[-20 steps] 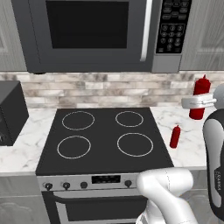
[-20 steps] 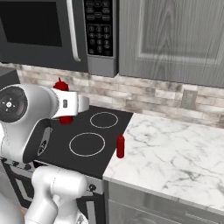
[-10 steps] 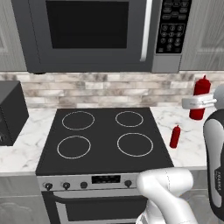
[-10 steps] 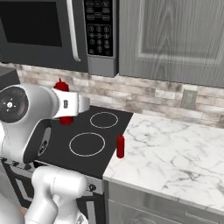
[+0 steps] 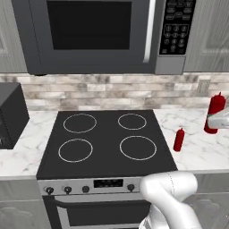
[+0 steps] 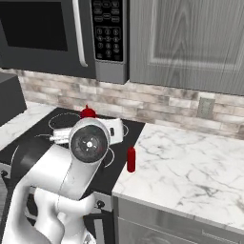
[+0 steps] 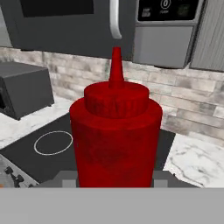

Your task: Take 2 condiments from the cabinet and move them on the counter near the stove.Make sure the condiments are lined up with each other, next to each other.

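Gripper [image 7: 114,186] is clamped on one of the red squeeze bottles [image 7: 114,140]. In the hand view that held bottle sits dead centre, upright, nozzle pointing up, with the dark finger tips hugging its base on either side. From the left base view you can see the same bottle [image 5: 215,113] up in the air at the right edge, above the marble, with a bit of the white hand across its lower right side. In the right base view only its red top [image 6: 87,112] pokes out behind the arm's big round joint.

Going by size for the rest:

- microwave [image 5: 103,36], black and steel, hangs over the cooking area, keypad on its right side.
- cabinet [image 6: 188,43], grey wood-grain, is on the wall right of the microwave, door closed as far as I can tell.
- stove [image 5: 105,143], black glass top with four white rings, steel front with dark knobs below.
- counter [image 6: 190,171], white marble with grey veins, runs off to the right of the stove, plus another stretch on the left side.
- dark boxy appliance [image 5: 11,114] sits on that left stretch, against the brick backsplash.
- second red bottle [image 5: 179,140] is standing upright on the counter just beside the stove's right edge. Same one shows up in the right base view [image 6: 131,159], right at the seam between cooktop and marble.

The two bottles are apart, one in the air and one parked on the marble.
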You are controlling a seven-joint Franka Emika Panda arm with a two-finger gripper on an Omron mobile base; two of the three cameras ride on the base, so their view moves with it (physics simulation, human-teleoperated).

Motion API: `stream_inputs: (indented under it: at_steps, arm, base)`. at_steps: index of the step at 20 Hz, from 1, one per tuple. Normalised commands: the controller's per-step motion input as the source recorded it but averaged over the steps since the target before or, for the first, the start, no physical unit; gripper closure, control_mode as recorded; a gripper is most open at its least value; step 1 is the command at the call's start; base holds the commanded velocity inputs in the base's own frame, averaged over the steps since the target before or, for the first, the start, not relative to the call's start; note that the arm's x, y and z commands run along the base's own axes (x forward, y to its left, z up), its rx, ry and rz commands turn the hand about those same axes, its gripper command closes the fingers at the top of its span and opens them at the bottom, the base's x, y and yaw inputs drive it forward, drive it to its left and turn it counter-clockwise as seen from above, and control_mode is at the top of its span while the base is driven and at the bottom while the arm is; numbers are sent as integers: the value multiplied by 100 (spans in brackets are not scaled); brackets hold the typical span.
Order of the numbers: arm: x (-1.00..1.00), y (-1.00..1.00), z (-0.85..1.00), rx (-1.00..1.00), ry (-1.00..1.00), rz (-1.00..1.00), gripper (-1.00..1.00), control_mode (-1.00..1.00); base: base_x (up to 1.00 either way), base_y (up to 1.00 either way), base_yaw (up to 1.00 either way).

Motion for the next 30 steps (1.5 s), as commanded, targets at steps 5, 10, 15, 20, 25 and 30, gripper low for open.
stream_inputs:
  at_steps: [5, 10, 15, 20, 25, 30]
  arm:
    - [28, -56, -54, 0, 0, 42, 100, -100]
    - [31, -40, -53, 0, -1, 42, 100, -100]
    - [26, -29, -47, 0, -4, 36, 100, -100]
    - [29, -7, -38, 0, -1, 16, 100, -100]
    - [21, 0, -25, 0, 0, 1, 100, -100]
    - [14, 0, -9, 0, 1, 0, 100, -100]
  base:
    - [0, 0, 0]
    - [0, 0, 0]
    - [0, 0, 0]
    - [0, 0, 0]
    - [0, 0, 0]
    - [0, 0, 0]
